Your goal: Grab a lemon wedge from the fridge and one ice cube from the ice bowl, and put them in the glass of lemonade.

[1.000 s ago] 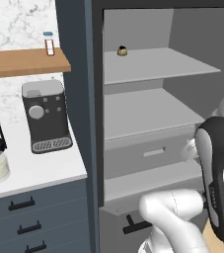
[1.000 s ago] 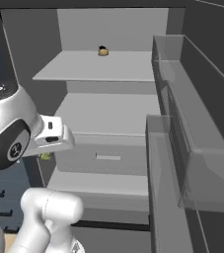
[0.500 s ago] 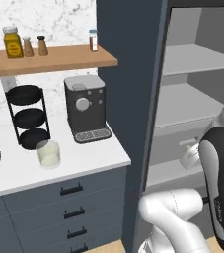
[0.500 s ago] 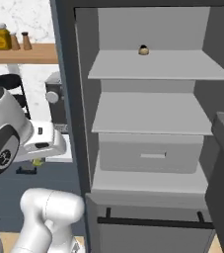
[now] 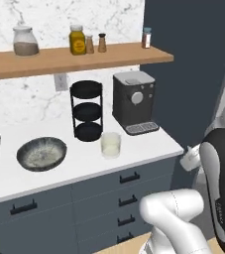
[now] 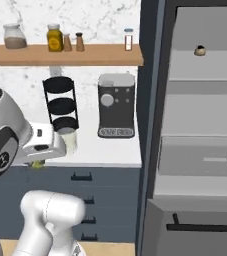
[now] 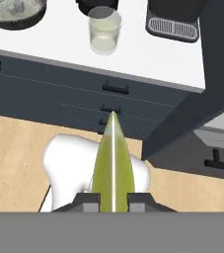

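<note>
Between my two dark fingertips, my gripper (image 7: 112, 201) is clamped on the tiny yellow-green lemon wedge (image 7: 113, 168). Ahead of it, the short clear glass of pale lemonade (image 7: 104, 30) stands on the white counter (image 7: 133, 57), well apart from my gripper.

You've got flat, even rendered light, bright across the white tabletop (image 5: 79, 171) and marble wall (image 5: 59, 25). Shadows are soft, pooling faintly under the shelf (image 5: 74, 57) and inside the fridge (image 6: 200, 130). No glare or edge warping, just slightly soft, low-resolution detail throughout.
</note>
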Motion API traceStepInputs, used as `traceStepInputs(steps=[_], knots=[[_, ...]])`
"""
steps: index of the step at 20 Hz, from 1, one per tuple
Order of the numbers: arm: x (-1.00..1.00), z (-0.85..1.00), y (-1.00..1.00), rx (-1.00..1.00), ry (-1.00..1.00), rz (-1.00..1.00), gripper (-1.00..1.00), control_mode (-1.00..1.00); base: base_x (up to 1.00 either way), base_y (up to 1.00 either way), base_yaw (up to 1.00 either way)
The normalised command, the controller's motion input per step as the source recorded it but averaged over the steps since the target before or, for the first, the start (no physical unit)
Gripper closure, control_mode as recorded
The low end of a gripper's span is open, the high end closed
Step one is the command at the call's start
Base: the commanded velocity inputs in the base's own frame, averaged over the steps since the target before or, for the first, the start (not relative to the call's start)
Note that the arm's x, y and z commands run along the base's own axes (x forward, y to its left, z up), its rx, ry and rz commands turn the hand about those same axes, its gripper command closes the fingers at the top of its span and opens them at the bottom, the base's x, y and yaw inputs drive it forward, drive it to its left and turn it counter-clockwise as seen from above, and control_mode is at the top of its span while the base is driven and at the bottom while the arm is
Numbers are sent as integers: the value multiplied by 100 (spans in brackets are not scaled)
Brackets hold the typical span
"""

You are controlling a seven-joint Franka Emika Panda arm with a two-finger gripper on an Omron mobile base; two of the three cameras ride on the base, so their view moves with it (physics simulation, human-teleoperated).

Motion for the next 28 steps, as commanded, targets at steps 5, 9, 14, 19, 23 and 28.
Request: traceStepInputs(steps=[5, 9, 14, 19, 23, 28], knots=[[0, 0, 0, 0, 0, 0, 100, 100, 80, 91, -2], [0, 0, 0, 0, 0, 0, 100, 100, 89, 32, 0], [12, -3, 0, 0, 5, 0, 100, -100, 55, 0, 0], [87, -49, 0, 0, 22, 0, 100, -100, 0, 0, 0], [97, -81, -4, 0, 6, -1, 100, -100, 0, 0, 0], [57, -50, -11, 2, -3, -9, 100, -100, 0, 0, 0]])
